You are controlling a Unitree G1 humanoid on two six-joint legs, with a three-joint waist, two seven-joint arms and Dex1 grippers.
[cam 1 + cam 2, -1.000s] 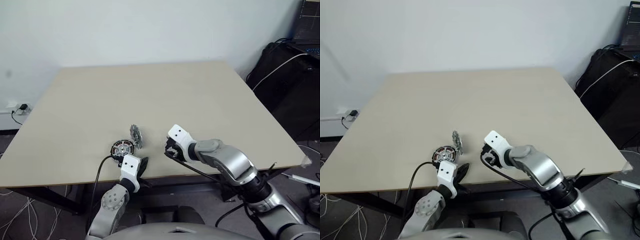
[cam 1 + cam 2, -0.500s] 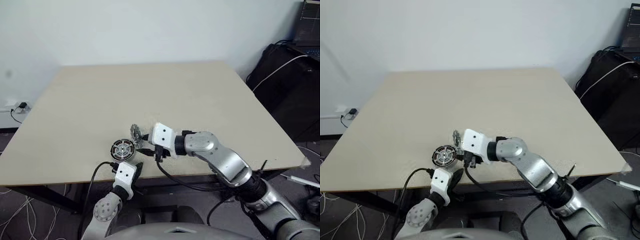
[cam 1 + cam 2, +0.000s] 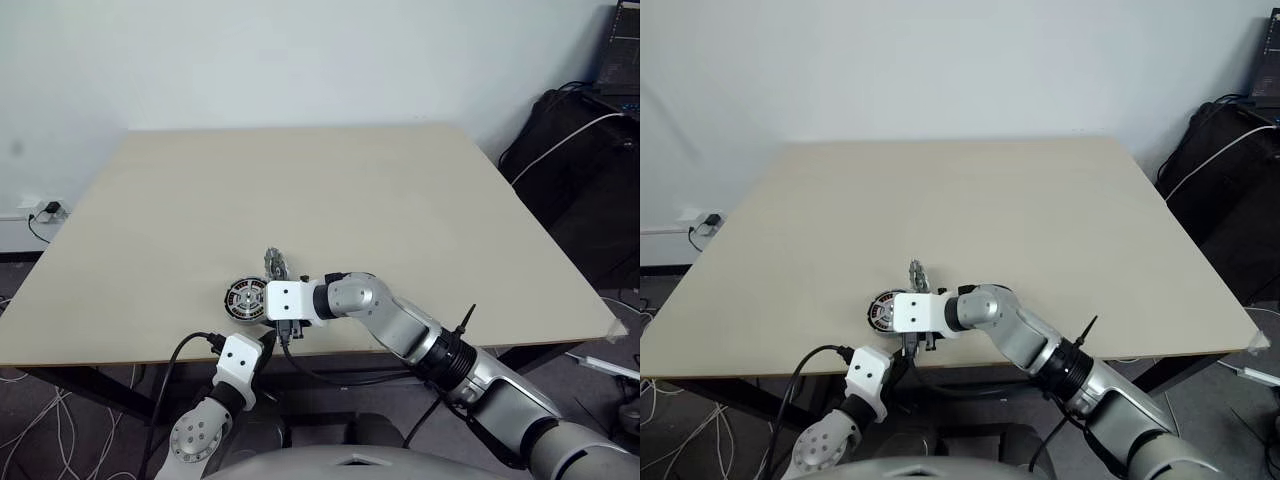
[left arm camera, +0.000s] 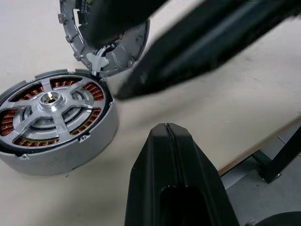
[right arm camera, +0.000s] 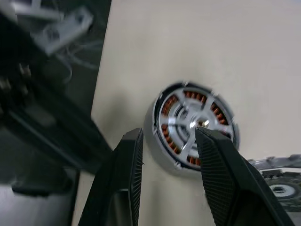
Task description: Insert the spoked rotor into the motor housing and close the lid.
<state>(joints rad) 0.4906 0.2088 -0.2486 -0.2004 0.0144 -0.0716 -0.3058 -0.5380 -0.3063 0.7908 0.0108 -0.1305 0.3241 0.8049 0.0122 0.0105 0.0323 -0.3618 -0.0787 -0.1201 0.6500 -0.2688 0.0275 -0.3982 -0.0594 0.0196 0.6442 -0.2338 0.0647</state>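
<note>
Reaching: right gripper [image 5: 169, 141] hovers over the motor housing [image 3: 244, 298], jaws parted and holding nothing
Left gripper [image 4: 165, 136]: clenched, nothing in it, near the worktop [image 3: 300, 190] front edge
Housing: flat on the worktop; windings show through a spoked face, so the rotor may already be seated; cannot tell
Second disc [image 3: 276, 266]: tilted on edge, touching the housing; likely the lid
Next: grasp it; lay it flat on the housing

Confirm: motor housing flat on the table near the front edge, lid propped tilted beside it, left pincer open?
Not quite. The left pincer is shut; the left wrist view shows its fingers pressed together. The rest holds: the motor housing lies flat near the table front edge, and the lid leans tilted beside it.
</note>
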